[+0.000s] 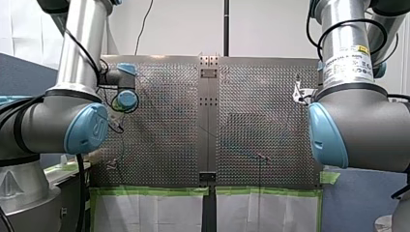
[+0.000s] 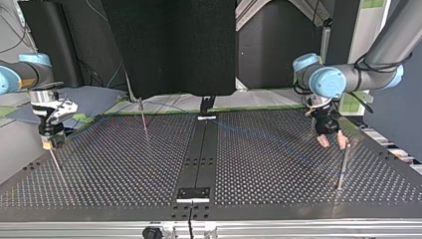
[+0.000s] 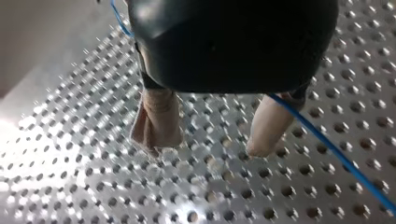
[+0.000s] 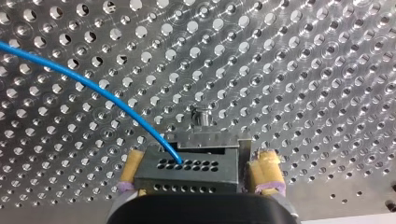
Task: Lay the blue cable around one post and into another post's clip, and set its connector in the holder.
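The blue cable (image 4: 93, 91) runs into a dark connector (image 4: 187, 170) that sits against a metal holder (image 4: 210, 137). My right gripper (image 4: 200, 157) is closed, its yellow-padded fingers (image 4: 267, 168) holding the connector. In the top view this gripper (image 2: 48, 143) is low at the table's left edge. My left gripper (image 3: 208, 148) is open with nothing between its beige fingers (image 3: 159, 123); the cable (image 3: 345, 163) passes just outside one finger. In the top view it (image 2: 333, 143) hangs beside a thin post (image 2: 343, 167), with the faint cable (image 2: 278, 142) crossing the table.
A second thin post (image 2: 143, 119) stands at the back left of the top view. A dark central strip (image 2: 199, 159) with a small bracket (image 2: 194, 194) divides the perforated table (image 2: 109, 169). A large black panel (image 2: 169, 45) rises behind the table.
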